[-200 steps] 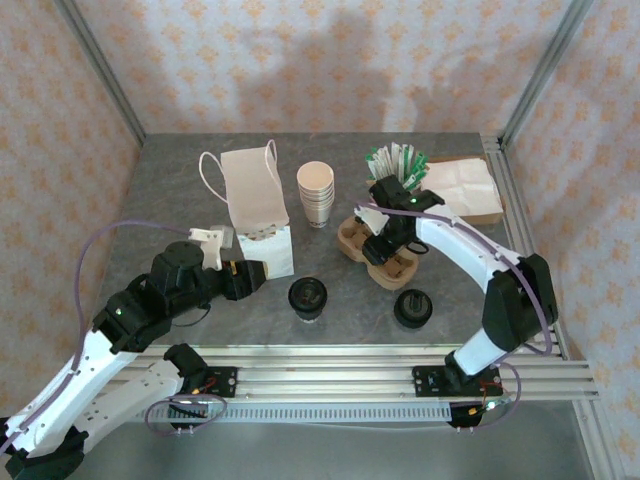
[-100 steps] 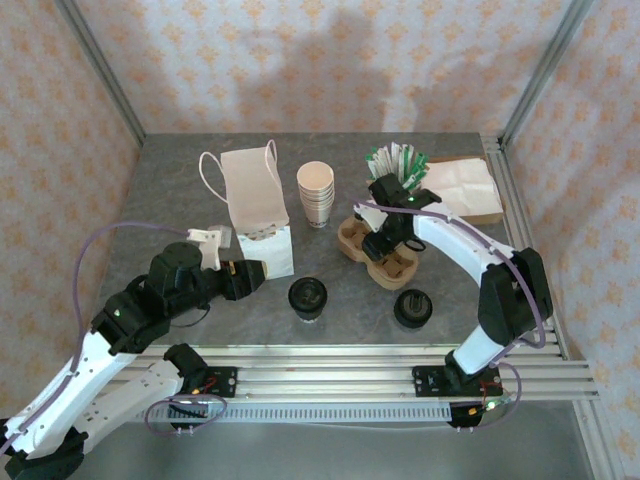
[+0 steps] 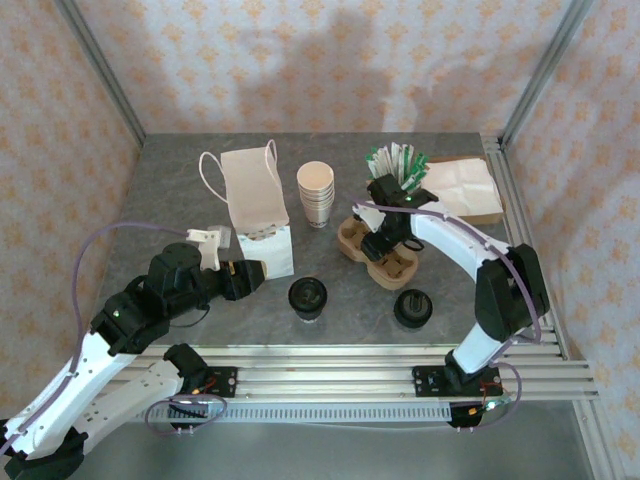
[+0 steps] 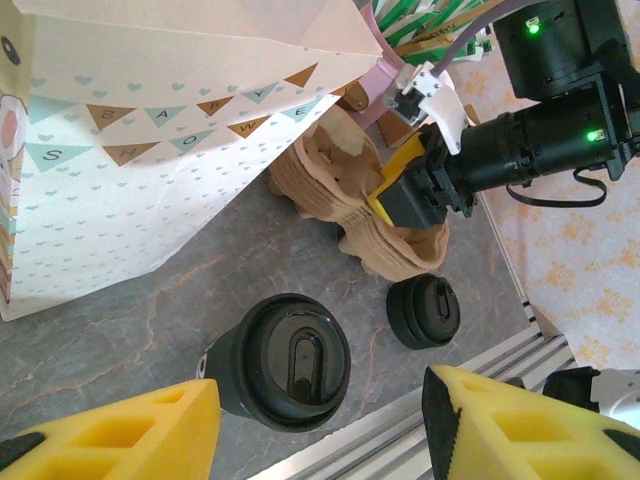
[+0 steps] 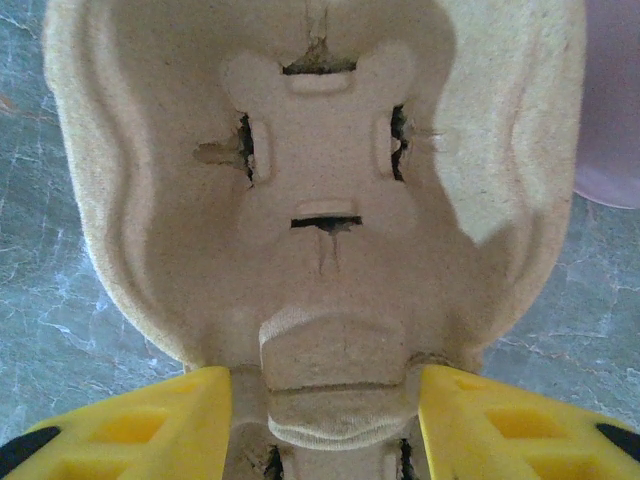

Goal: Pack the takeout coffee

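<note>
Where bag (image 3: 272, 250) flanks coffee (image 3: 308, 298), carrier (image 3: 350, 240) beyond

Unit A, left arm (image 3: 100, 345): white link shells, black rounded joint housings; purple cable (image 3: 105, 235) in loose loop well behind fingers. Its left gripper (image 4: 320, 420): blocky yellow fingers (image 4: 110, 430) hollowed by rectangular recesses; black body directly behind them, white bracket (image 3: 208, 245) on top.
Unit B, right arm (image 3: 470, 250): same white shells, black joints, purple cable along links. Its right gripper (image 5: 325, 425): matching yellow fingers, dark recesses. Black cylindrical wrist (image 4: 520, 150) behind fingers, green lights (image 4: 593, 133), white screwed plate (image 4: 428, 95).
</note>
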Robot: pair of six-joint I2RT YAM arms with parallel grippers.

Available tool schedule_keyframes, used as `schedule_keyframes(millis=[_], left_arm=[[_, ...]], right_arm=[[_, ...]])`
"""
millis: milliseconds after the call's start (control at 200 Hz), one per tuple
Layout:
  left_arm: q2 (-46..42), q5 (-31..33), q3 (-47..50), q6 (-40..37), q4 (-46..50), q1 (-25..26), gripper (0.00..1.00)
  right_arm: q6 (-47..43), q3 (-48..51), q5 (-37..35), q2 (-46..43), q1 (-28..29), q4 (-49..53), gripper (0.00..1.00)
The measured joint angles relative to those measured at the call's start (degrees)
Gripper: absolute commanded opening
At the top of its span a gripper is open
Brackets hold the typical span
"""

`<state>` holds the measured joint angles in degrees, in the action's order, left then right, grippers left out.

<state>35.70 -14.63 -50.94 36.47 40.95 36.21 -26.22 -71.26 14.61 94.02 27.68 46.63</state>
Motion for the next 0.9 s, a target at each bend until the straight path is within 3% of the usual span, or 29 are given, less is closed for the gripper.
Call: schedule_keyframes(millis=[901], left_arm=[[-0.4,-0.2,0.5,1.2,0.0,0.0,0.56]], right_arm=[[-0.2,-0.8,0.5,1.4,-0.9,-0.2,0.53]])
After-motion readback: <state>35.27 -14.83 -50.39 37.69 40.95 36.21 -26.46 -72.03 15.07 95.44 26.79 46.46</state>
